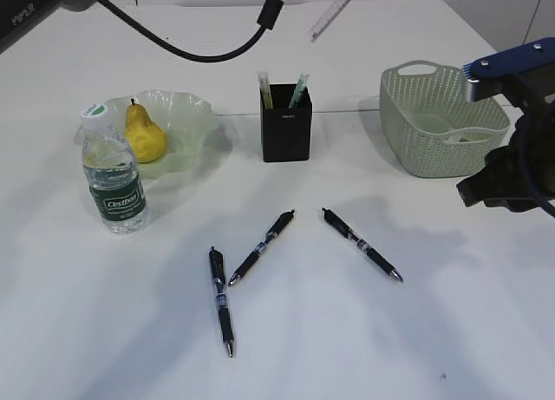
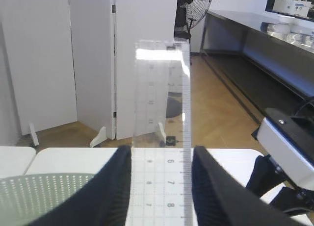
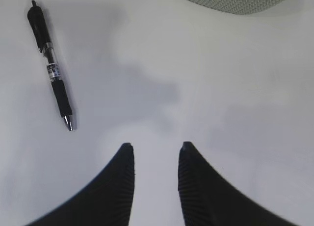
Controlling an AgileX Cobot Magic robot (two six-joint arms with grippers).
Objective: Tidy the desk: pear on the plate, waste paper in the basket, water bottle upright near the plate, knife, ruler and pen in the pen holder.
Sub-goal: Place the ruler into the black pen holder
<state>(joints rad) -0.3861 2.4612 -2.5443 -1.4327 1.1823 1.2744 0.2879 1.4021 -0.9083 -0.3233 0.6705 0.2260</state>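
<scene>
White panel partitions (image 2: 93, 64) on small feet stand on a wood floor (image 2: 216, 103). Pedestal fan (image 2: 195, 5) behind. Long grey workbench (image 2: 265, 35) along right wall. Bright, even light.

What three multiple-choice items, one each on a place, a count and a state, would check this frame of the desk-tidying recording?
1. Where is the pear?
A. In the basket
B. On the plate
C. Beside the pen holder

2. How many black pens lie loose on the desk?
A. One
B. Two
C. Three

3. What is the left gripper doing?
A. Holding the ruler
B. Hanging open and empty
C. Gripping the water bottle

Answers:
1 B: the pear sits inside the plate, behind the upright water bottle.
2 C: three pens lie on the desk in front of the pen holder.
3 A: the left wrist view shows the clear ruler clamped between its fingers; the right gripper is open over bare desk.
</scene>
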